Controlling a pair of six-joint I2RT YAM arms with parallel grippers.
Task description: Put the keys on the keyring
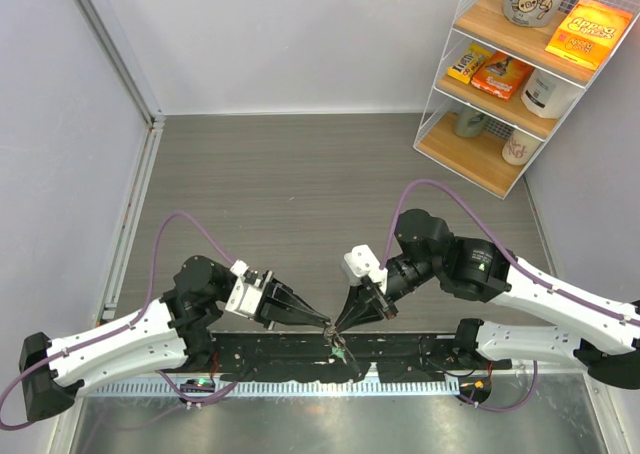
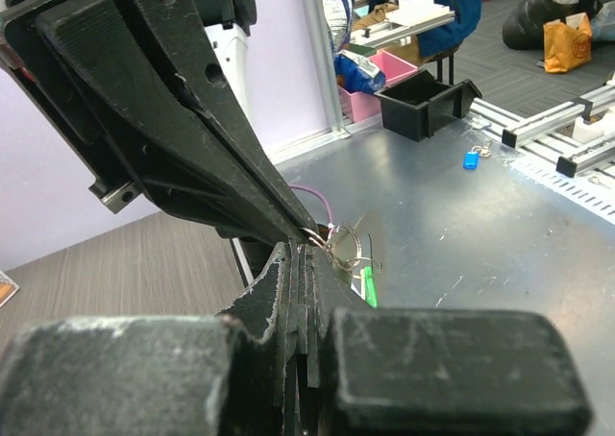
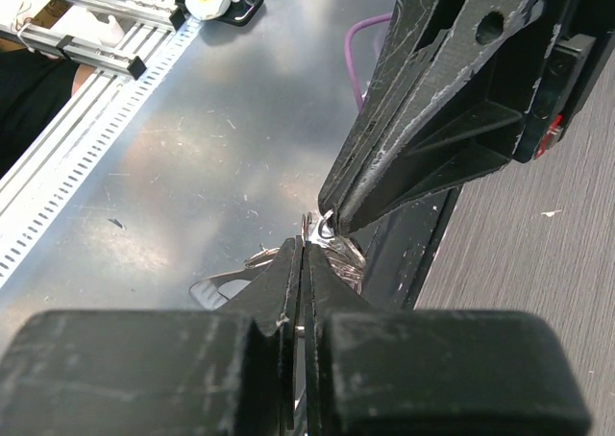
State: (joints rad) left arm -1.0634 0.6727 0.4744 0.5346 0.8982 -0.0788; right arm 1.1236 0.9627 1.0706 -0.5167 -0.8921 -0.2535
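Top: left fingers (image 1: 300, 310) and right fingers (image 1: 357, 308) closed, tips meeting; keyring (image 1: 339, 339) between them.
Left wrist: left pinches keyring (image 2: 346, 245); green tab (image 2: 370, 287) dangles.
Right wrist: right's hold unclear, keys indistinct.
Hold ring steady, feed slowly.

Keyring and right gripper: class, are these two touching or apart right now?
Touching. The left wrist view shows the right gripper with its tips closed on the rim of the keyring, with no gap between them.
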